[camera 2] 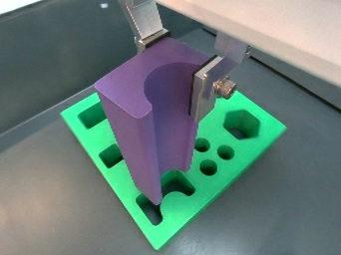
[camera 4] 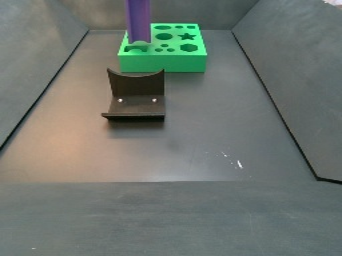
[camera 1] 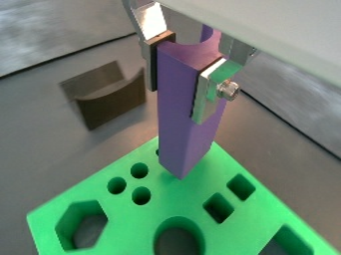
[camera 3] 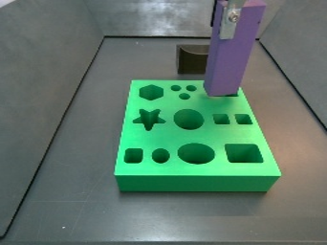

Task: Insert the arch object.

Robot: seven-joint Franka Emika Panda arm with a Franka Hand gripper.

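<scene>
The arch object [camera 1: 184, 110] is the tall purple bar with a half-round channel along one side, which shows clearly in a wrist view [camera 2: 154, 129]. My gripper [camera 1: 186, 60] is shut on its upper end, with a silver finger on each flat side, and this also shows in a wrist view [camera 2: 180, 62]. The bar stands upright over the green board [camera 3: 192, 182] with shaped holes. Its lower end is at the board's top near the back right [camera 3: 230, 57]. I cannot tell whether it sits in a hole. In a side view [camera 4: 138, 15] the bar rises out of the frame over the board [camera 4: 167, 62].
The dark fixture [camera 4: 134, 95] stands on the floor beside the board, apart from it, and shows in a wrist view [camera 1: 107, 95] and behind the board in a side view [camera 3: 192, 57]. Grey walls enclose the floor on three sides.
</scene>
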